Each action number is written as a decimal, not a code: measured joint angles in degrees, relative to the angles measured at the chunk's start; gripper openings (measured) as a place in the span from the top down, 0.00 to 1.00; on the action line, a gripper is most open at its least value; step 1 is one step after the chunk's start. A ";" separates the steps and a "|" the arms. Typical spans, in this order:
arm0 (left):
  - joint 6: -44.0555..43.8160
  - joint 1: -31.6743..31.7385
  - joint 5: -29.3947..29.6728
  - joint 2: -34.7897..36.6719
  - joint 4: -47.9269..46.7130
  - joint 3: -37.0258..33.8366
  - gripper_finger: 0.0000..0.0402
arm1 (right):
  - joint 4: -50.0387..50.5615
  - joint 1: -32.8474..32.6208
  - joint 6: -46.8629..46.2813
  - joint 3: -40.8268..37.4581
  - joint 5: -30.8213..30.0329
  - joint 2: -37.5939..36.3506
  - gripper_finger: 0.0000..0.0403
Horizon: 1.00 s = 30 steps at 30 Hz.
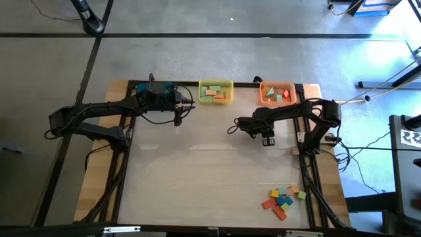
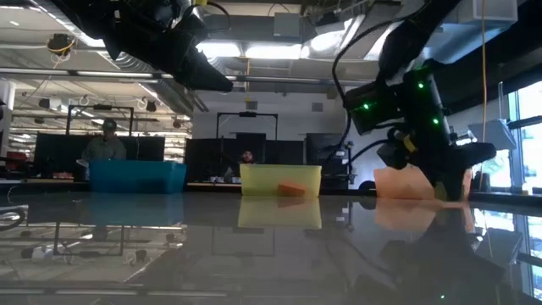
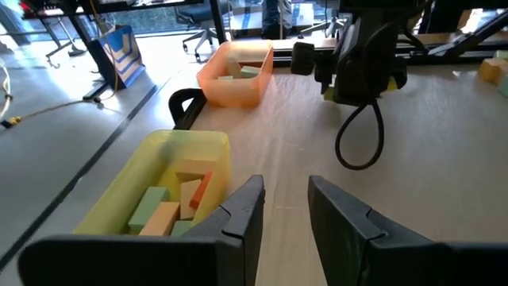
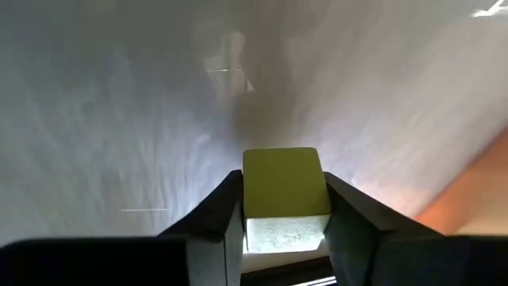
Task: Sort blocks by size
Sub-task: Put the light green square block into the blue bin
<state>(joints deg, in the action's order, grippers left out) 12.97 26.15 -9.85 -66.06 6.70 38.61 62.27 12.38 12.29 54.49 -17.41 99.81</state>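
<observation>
From above, the right tool (image 1: 266,139) hangs over the worktop (image 1: 210,178) just in front of the orange bin (image 1: 277,94); whatever it carries is hidden under it from here. The left tool (image 1: 178,118) waits by the blue bin (image 1: 156,89), beside the yellow bin (image 1: 216,92). Both the yellow and orange bins already hold blocks. The unsorted pile (image 1: 284,199) lies well apart, near the front right corner of the worktop.

At table height, the blue bin (image 2: 137,176), yellow bin (image 2: 280,180) and orange bin (image 2: 405,183) stand in a row across the back, and the right arm hangs in front of the orange one. Its fingers are lost in shadow here.

Left wrist now: the left tool (image 3: 284,208) has its jaws narrow with nothing between them, hovering beside the yellow bin (image 3: 127,191), whose blocks (image 3: 171,205) lie loose and flat. The orange bin (image 3: 236,71) shows farther off.

Right wrist: here is the catch. The right tool (image 4: 284,199) pinches a yellow-green cube (image 4: 283,184) squarely, one finger on each opposite flat side, the bare worktop (image 4: 119,103) beyond.

My read: the cube looks light, rigid and matt, with crisp faces, so it should neither crush nor slip under a modest squeeze. Flat parallel sides are the place to hold it, as now. The wedges in the pile look trickier; I would take those across their two parallel faces, never on the slope.
</observation>
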 joint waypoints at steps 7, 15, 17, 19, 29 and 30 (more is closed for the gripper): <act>0.72 0.00 0.00 0.00 0.02 0.00 0.78 | 0.04 0.00 -0.04 8.67 2.53 -0.29 0.68; 2.47 0.02 0.00 0.00 0.39 0.02 0.66 | -26.65 2.52 4.34 11.05 11.36 -5.04 0.68; 4.39 0.02 0.00 0.00 0.42 0.02 0.58 | -34.17 4.39 4.25 10.66 15.51 -5.41 0.68; 7.04 -0.21 0.01 0.00 0.38 0.02 0.51 | -42.63 6.42 2.91 9.94 21.38 -5.57 0.68; 24.71 -6.68 5.68 -0.06 2.10 0.02 0.38 | -75.69 11.39 -15.70 7.33 45.68 -5.05 0.68; 26.56 -7.72 7.19 -0.13 3.20 0.04 0.38 | -77.18 11.20 -17.24 7.31 46.55 -5.05 0.68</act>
<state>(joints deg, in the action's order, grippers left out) 39.53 18.43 -2.65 -66.19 9.90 38.65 -14.91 23.58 -4.94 61.80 29.15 94.76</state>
